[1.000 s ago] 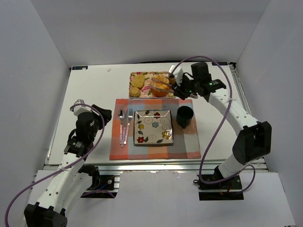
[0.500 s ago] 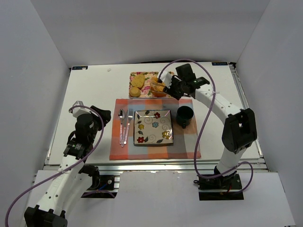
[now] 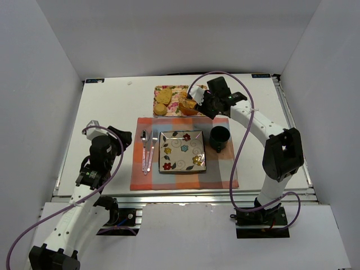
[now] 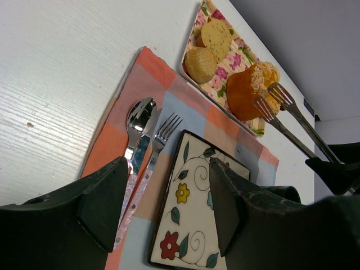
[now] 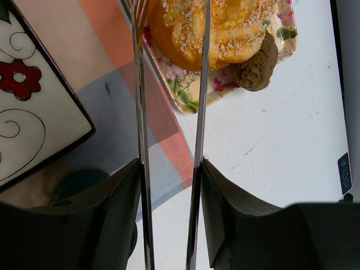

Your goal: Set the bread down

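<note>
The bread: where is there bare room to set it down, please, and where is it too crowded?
The flowered plate is bare, between the fork and the dark cup. The white table left of the placemat is also free. The tray is crowded: rolls, muffin, bread in the tongs.

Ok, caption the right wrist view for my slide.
Tongs in the right claw pinch the bread at the floral tray, muffin beside.
</note>
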### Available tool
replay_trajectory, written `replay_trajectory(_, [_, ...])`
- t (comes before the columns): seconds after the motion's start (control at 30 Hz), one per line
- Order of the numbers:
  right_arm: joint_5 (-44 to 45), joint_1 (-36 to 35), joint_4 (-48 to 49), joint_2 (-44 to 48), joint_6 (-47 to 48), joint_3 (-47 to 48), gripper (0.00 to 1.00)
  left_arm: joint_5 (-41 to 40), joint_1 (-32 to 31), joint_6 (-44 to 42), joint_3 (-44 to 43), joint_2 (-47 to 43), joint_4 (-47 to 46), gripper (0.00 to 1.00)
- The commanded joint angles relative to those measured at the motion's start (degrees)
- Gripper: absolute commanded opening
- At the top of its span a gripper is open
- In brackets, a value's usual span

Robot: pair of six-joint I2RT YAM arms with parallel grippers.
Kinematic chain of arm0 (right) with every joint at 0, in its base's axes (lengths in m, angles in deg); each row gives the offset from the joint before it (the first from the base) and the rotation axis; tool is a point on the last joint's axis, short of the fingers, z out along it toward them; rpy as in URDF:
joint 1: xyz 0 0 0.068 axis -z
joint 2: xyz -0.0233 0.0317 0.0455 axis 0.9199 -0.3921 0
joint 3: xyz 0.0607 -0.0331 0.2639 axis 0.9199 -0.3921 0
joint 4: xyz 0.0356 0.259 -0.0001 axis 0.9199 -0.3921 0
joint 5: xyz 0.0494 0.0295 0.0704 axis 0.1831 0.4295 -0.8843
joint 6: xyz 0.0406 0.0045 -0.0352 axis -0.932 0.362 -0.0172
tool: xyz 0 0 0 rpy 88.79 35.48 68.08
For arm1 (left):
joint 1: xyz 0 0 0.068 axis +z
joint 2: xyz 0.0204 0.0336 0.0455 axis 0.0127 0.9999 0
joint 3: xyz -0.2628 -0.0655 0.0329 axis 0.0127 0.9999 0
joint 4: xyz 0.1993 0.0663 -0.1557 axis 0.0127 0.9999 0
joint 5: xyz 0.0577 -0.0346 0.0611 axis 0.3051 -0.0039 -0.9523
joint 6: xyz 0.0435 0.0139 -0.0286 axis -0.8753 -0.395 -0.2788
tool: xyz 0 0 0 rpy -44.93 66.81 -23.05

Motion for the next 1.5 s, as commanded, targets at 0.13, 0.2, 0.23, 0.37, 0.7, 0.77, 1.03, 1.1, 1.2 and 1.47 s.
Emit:
replay_trajectory(0.13, [1.2,-0.5,2.9,0.8,-0.7,1.5,0.51,-0.4,0.3,0.0,0.6,-0.1,-0.3,0.69])
replay_trajectory(0.2, [1.2,-0.6,2.9,0.7,-1.1,1.4,0.52,-0.4,0.3,0.0,0.6,0.0,-0.4,0.69])
replay_trajectory(0.23, [2.1,-0.7,3.0,0.8,-1.1,1.3,0.53,-0.4,0.3,-0.1,0.6,0.0,-0.3,0.69])
replay_trajectory(0.37, [3.3,-0.9,3.5,1.1,-1.4,0.9,0.53,-0.5,0.3,-0.1,0.4,-0.1,-0.2,0.69])
replay_trajectory(0.7, [3.9,-0.9,5.7,2.8,-1.8,0.0,0.52,-0.4,0.3,0.0,0.4,-0.2,-0.3,0.69])
replay_trajectory(0.77, [4.0,-0.8,6.0,3.1,-2.1,-0.2,0.52,-0.4,0.3,0.0,0.3,-0.2,-0.3,0.69])
replay_trajectory(1.03, [3.5,-1.0,5.0,1.4,-2.5,-0.5,0.51,0.0,0.3,-0.1,0.2,0.2,-0.6,0.69])
replay_trajectory(1.1, [3.4,-1.3,4.3,-0.1,-3.1,0.1,0.50,-0.1,0.3,-0.2,-0.1,0.3,-0.4,0.69])
replay_trajectory(1.2, [2.8,-1.3,3.4,-1.2,-3.7,1.2,0.44,-0.5,0.3,-0.5,-0.5,0.1,0.4,0.69])
replay_trajectory(1.47, [2.0,-1.3,3.3,-0.8,-4.7,1.6,0.09,-1.2,0.3,0.4,0.6,-2.1,1.4,0.69])
